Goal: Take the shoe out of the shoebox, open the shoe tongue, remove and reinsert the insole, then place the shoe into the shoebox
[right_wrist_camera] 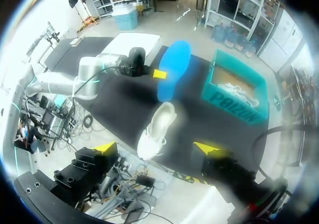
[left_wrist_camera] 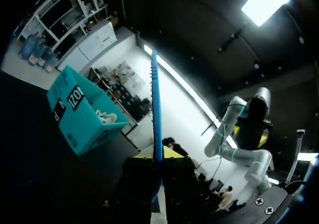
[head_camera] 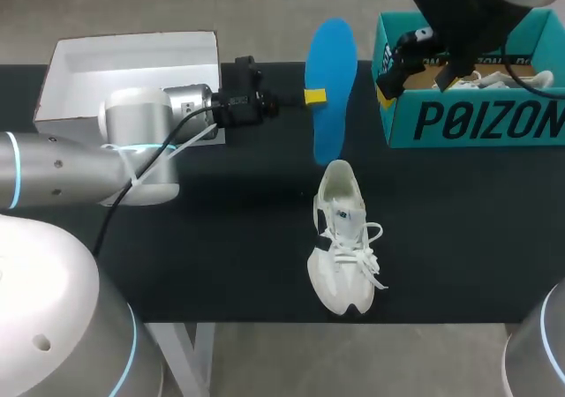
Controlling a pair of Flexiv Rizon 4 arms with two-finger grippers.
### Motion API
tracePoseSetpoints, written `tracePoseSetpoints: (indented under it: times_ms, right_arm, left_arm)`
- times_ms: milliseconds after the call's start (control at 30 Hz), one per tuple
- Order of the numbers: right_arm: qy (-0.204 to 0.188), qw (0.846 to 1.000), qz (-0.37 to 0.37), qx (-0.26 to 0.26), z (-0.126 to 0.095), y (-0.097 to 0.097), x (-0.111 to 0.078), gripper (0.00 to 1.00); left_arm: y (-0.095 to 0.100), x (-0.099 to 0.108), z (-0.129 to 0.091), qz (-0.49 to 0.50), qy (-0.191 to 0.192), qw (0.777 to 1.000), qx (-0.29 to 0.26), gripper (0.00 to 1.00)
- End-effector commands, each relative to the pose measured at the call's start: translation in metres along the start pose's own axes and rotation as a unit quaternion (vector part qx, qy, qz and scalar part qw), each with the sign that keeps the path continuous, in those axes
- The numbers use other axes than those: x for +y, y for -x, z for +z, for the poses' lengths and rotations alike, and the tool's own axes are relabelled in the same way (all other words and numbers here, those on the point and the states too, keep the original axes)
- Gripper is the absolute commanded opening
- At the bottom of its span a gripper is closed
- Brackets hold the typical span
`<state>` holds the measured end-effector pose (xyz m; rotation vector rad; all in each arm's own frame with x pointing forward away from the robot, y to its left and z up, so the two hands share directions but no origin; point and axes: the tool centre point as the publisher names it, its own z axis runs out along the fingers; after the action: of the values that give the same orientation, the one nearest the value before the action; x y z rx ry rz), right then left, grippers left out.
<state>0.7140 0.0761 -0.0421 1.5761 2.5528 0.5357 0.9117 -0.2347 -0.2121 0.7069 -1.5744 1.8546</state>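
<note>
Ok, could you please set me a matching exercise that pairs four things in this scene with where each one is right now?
Things:
1. blue insole
2. white shoe
3. teal shoebox
4. white shallow box

Places:
A. at the table's far right corner
B. at the table's far left corner
C. held in the left gripper
D. lying on the table near its front edge

Pairs: 1-C, 2-D, 3-A, 4-B.

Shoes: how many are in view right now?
2. One white sneaker lies on the black table; a second sneaker sits inside the teal shoebox, partly hidden by the right arm.
</note>
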Motion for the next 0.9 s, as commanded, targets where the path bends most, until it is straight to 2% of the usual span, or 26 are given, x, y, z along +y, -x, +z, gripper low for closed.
tracePoseSetpoints:
  times_ms: [33, 200, 300, 500, 700, 833, 900]
  right_arm:
    - [-0.002, 1.000, 0.000, -0.001, 0.001, -0.001, 0.002, 1.00]
    - [-0.002, 1.000, 0.000, -0.001, 0.001, -0.001, 0.002, 1.00]
    - [-0.002, 1.000, 0.000, -0.001, 0.001, -0.001, 0.002, 1.00]
    - [-0.002, 1.000, 0.000, -0.001, 0.001, -0.001, 0.002, 1.00]
    - [-0.002, 1.000, 0.000, -0.001, 0.001, -0.001, 0.002, 1.00]
    - [-0.002, 1.000, 0.000, -0.001, 0.001, -0.001, 0.002, 1.00]
    - [-0.002, 1.000, 0.000, -0.001, 0.001, -0.001, 0.002, 1.00]
  left_arm:
    - [0.000, 0.001, 0.001, 0.000, 0.000, 1.000, -0.001, 0.00]
    - [0.000, 0.001, 0.001, 0.000, 0.000, 1.000, -0.001, 0.00]
    - [0.002, -0.003, 0.001, -0.058, 0.000, 0.998, 0.000, 0.00]
    - [0.001, -0.007, 0.000, -0.109, 0.000, 0.994, -0.026, 0.00]
    - [0.001, -0.019, 0.005, -0.176, -0.026, 0.984, -0.012, 0.00]
    - [0.000, -0.029, 0.007, -0.242, -0.044, 0.969, -0.005, 0.00]
    - [0.000, -0.031, 0.008, -0.242, -0.040, 0.969, -0.003, 0.00]
